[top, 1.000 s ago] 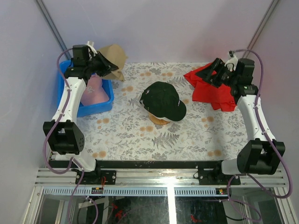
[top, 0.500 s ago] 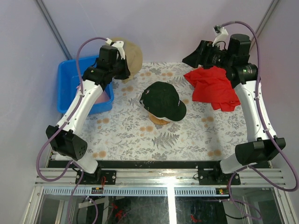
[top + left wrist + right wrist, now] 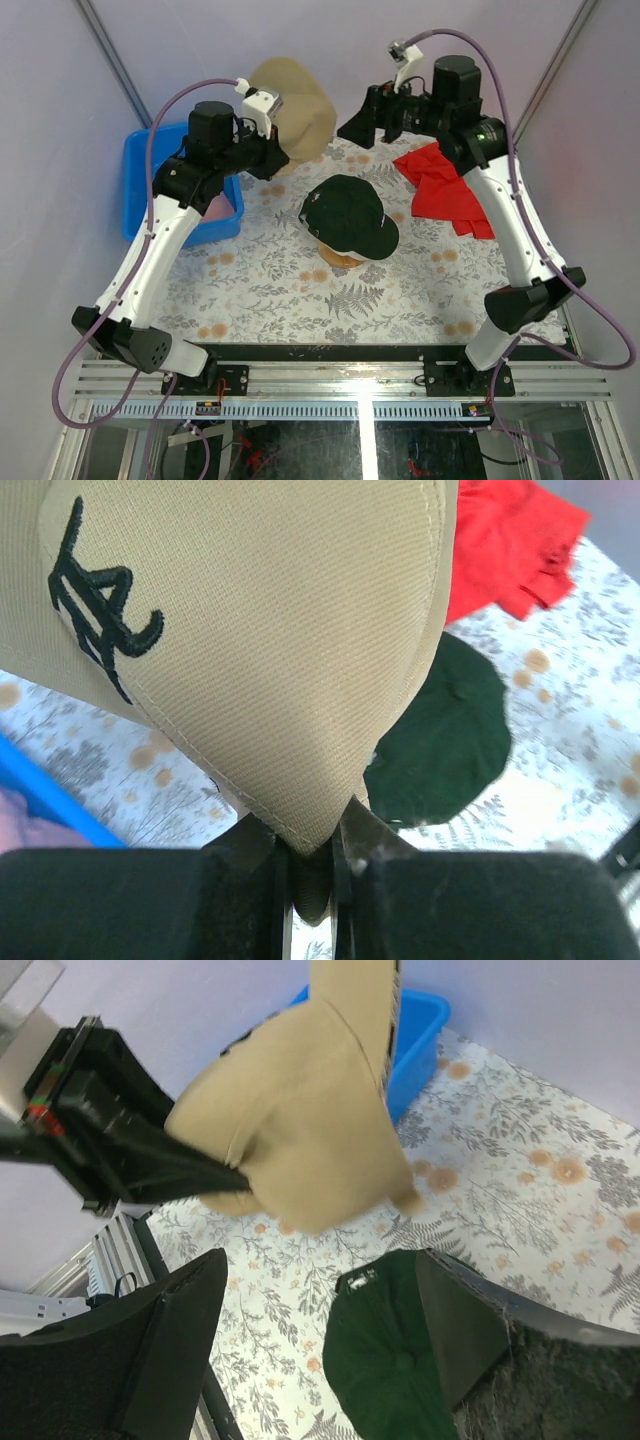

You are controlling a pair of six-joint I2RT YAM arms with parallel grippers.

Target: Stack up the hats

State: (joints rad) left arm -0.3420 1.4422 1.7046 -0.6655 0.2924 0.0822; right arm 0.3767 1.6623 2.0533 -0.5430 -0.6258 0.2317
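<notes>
1. Dark green cap [image 3: 348, 215]: our landmark, sitting crown-up on a wooden stand [image 3: 340, 258] at mid-table. It has not shifted over the last second.
2. Tan cap [image 3: 295, 118]: a second ago it hung far out to the left of the green cap, above the blue bin [image 3: 140, 195]. It is now raised and carried inward to just behind and left of the green cap, clear of the table and not yet over it.
3. Left gripper [image 3: 315, 865]: fingers pressed together on the tan cap's fabric edge, and the cap dangles from that pinch with its black embroidered mark showing.
4. Right gripper [image 3: 365, 125]: it was out to the right of the green cap, above the red cloth [image 3: 445, 190]. It has swung up to behind the green cap, with the jaws spread wide, holding nothing and facing the hanging tan cap.
5. Pink cap [image 3: 218, 205]: lying in the blue bin, well left of the green cap, untouched.
6. Reading: we judge the tan cap is on its way to the stack, with the right gripper arriving to steady or spread it. The pink cap remains to be fetched.
</notes>
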